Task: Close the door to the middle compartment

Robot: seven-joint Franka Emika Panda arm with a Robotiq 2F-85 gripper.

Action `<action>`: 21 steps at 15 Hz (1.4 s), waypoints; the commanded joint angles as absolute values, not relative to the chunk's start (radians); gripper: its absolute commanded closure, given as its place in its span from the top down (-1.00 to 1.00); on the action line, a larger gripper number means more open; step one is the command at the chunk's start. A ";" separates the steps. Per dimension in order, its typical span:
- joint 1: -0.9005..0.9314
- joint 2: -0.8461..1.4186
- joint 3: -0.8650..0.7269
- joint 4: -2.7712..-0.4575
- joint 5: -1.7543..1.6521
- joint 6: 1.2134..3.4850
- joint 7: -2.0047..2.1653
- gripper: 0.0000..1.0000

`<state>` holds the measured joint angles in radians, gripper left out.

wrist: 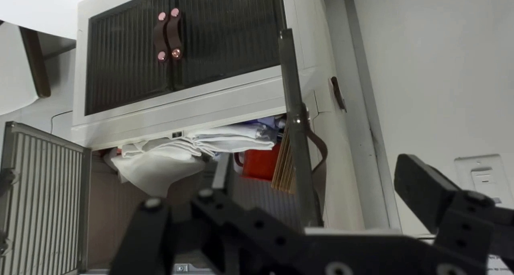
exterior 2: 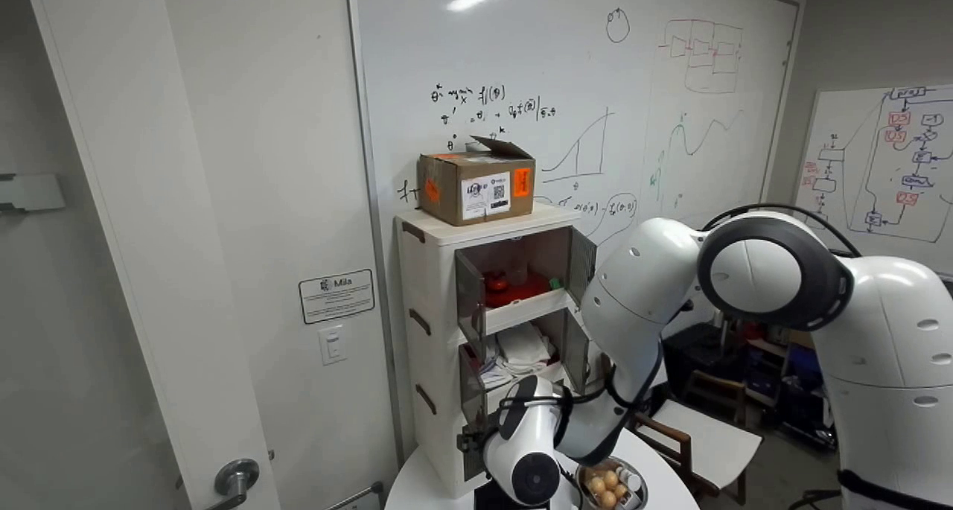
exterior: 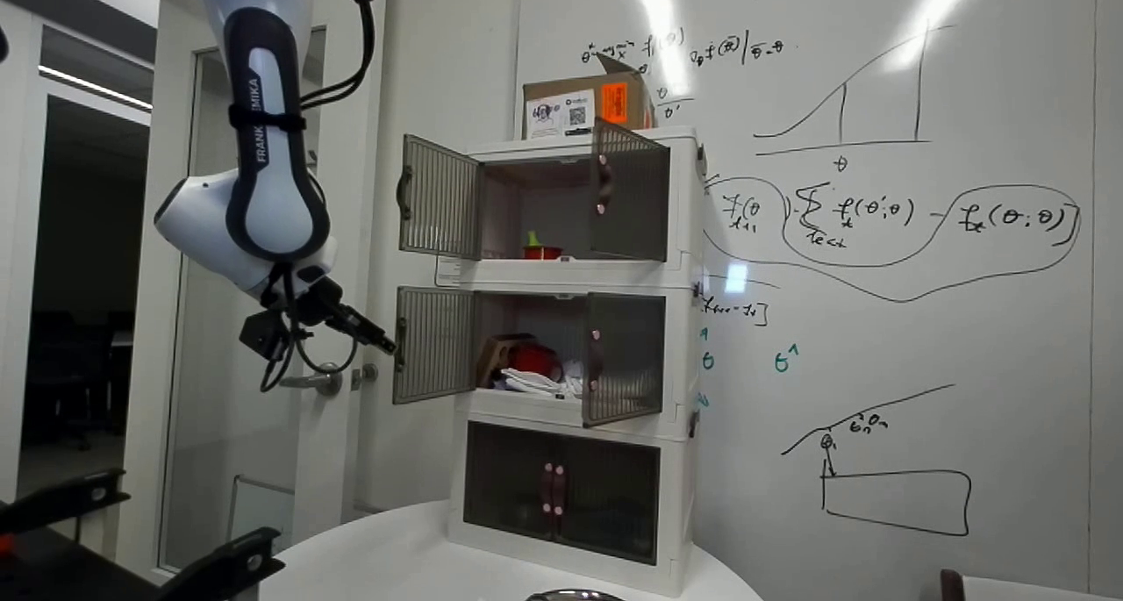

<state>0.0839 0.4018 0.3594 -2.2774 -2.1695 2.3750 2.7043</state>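
The middle compartment (exterior: 526, 406) of the white cabinet holds white cloths, a red item (wrist: 259, 162) and cardboard. Two smoky-grey ribbed doors are hinged to it, and both stand open. The door near my gripper (exterior: 434, 347) swings outward; in the wrist view its edge (wrist: 295, 106) shows nearly edge-on with its brown strap handle (wrist: 319, 154). The opposite door (exterior: 625, 360) also shows in the wrist view (wrist: 44, 198). My gripper (exterior: 389, 347) is open and empty, beside the near door's handle edge. In the wrist view that edge appears between the spread fingers (wrist: 321, 182); contact cannot be told.
The top tier's two doors (exterior: 440, 199) also stand open. The lowest tier's dark doors (exterior: 561, 491) are shut. A cardboard box (exterior 2: 476, 186) sits on the cabinet. A bowl (exterior 2: 644, 488) of round items stands on the white table (exterior: 386, 557). A room door handle (exterior: 326, 380) is behind the gripper.
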 commanded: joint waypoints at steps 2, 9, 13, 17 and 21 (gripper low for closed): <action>0.135 0.449 0.317 -2.234 -2.161 2.232 2.717 1.00; 0.182 0.493 0.252 -2.298 -2.068 1.848 2.647 1.00; 0.178 0.524 0.230 -2.333 -1.983 1.693 2.604 1.00; 0.095 0.483 0.252 -2.351 -1.987 1.905 2.666 1.00; 0.047 0.409 0.256 -2.360 -2.023 2.163 2.707 1.00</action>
